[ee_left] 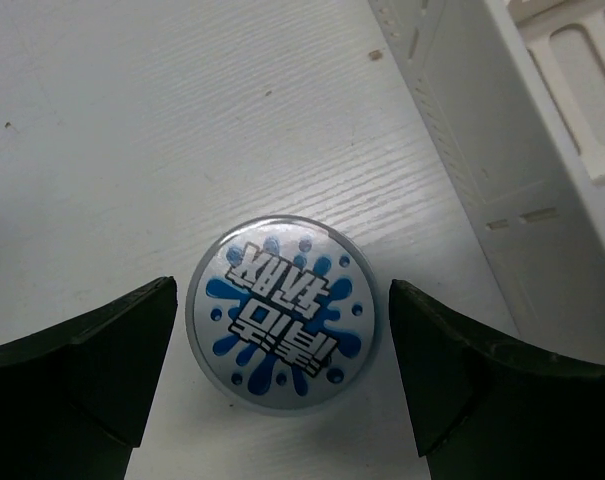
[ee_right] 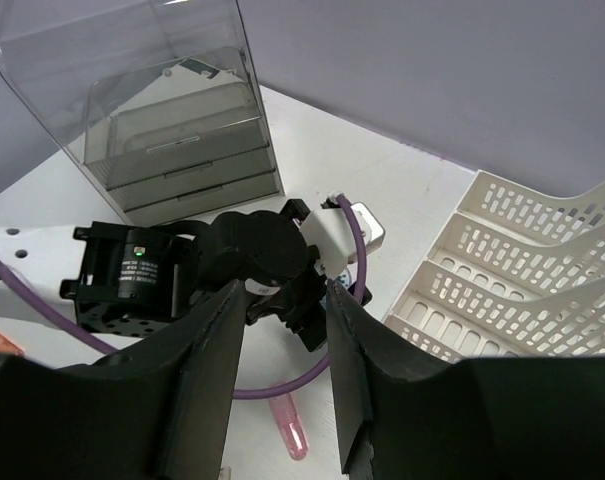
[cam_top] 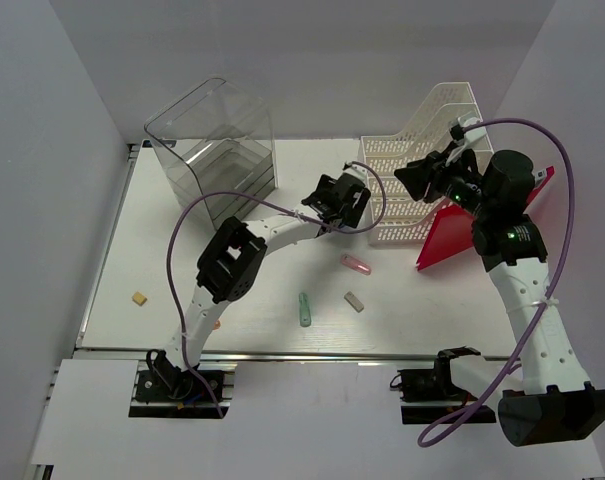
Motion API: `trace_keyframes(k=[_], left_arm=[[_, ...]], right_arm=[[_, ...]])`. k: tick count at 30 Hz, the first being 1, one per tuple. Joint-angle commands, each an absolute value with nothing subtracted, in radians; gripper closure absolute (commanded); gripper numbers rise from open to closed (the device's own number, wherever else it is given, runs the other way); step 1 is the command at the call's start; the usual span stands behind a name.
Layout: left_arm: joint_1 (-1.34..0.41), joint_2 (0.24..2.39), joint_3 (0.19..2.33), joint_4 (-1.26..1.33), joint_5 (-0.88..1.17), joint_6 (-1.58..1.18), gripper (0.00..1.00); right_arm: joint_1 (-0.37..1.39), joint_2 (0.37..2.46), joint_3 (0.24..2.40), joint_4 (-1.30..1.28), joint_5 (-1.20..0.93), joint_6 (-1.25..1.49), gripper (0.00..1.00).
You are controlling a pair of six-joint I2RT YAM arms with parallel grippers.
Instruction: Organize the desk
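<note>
The desk (cam_top: 182, 300) is a white tabletop with a silver rail along its near edge. A round badge (ee_left: 282, 315) with a blue splash design lies flat on it, beside the white file rack (ee_left: 522, 150). My left gripper (ee_left: 282, 300) is open, low over the desk, with one finger on each side of the badge and a gap on both sides. In the top view the left gripper (cam_top: 344, 200) hides the badge. My right gripper (cam_top: 412, 180) is raised in front of the rack; in the right wrist view it (ee_right: 284, 290) is open and empty, looking down on the left gripper.
The clear drawer box (cam_top: 217, 150) stands back left and the file rack (cam_top: 422, 170) back right, with a red folder (cam_top: 462, 235) leaning beside it. A pink tube (cam_top: 356, 264), a green tube (cam_top: 304, 309), a beige eraser (cam_top: 354, 301) and a small tan piece (cam_top: 138, 297) lie loose.
</note>
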State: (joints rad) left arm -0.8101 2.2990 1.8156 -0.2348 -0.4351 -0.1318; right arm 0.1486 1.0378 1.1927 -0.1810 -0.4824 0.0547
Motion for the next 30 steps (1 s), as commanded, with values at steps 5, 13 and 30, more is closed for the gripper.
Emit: trace_keyframes(k=[5, 13, 30], left_arm=[[-0.802, 2.301, 1.899, -0.29, -0.472, -0.135, 0.14], [-0.802, 2.298, 1.882, -0.31, -0.423, -0.138, 0.63], [-0.825, 1.383, 1.008, -0.143, -0.273, -0.038, 1.0]], right_arm=[[0.124, 1.031, 1.193, -0.133, -0.532, 0.081, 0.56], [0.103, 1.038, 1.201, -0.146, -0.554, 0.069, 0.56], [0.133, 1.429, 1.52, -0.307, -0.701, 0.029, 0.99]])
